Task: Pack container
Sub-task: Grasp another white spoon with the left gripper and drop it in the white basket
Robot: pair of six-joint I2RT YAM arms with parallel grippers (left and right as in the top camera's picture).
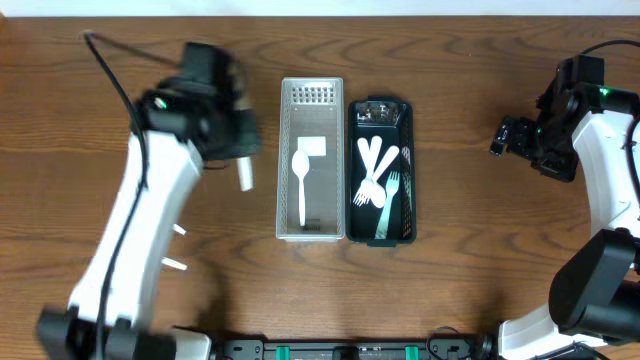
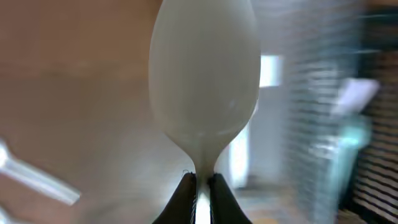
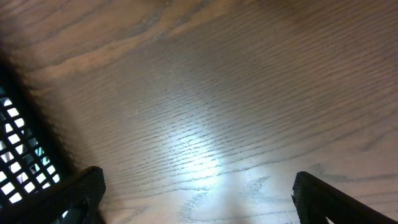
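My left gripper [image 1: 238,150] is shut on a white plastic spoon [image 1: 244,177], held above the table just left of the white slotted container [image 1: 287,160]. In the left wrist view the jaws [image 2: 200,184] pinch the spoon's neck, and its bowl [image 2: 205,81] fills the frame. A second white spoon [image 1: 302,180] lies inside the white container. The black container [image 1: 405,110] beside it holds several white forks [image 1: 378,185]. My right gripper [image 1: 508,135] is open and empty over bare table at the far right, also seen in the right wrist view [image 3: 199,208].
Two small white utensil pieces [image 1: 176,247] lie on the table by the left arm, and one blurred handle shows in the left wrist view [image 2: 37,177]. The black container's mesh wall [image 3: 18,155] is at the left edge of the right wrist view.
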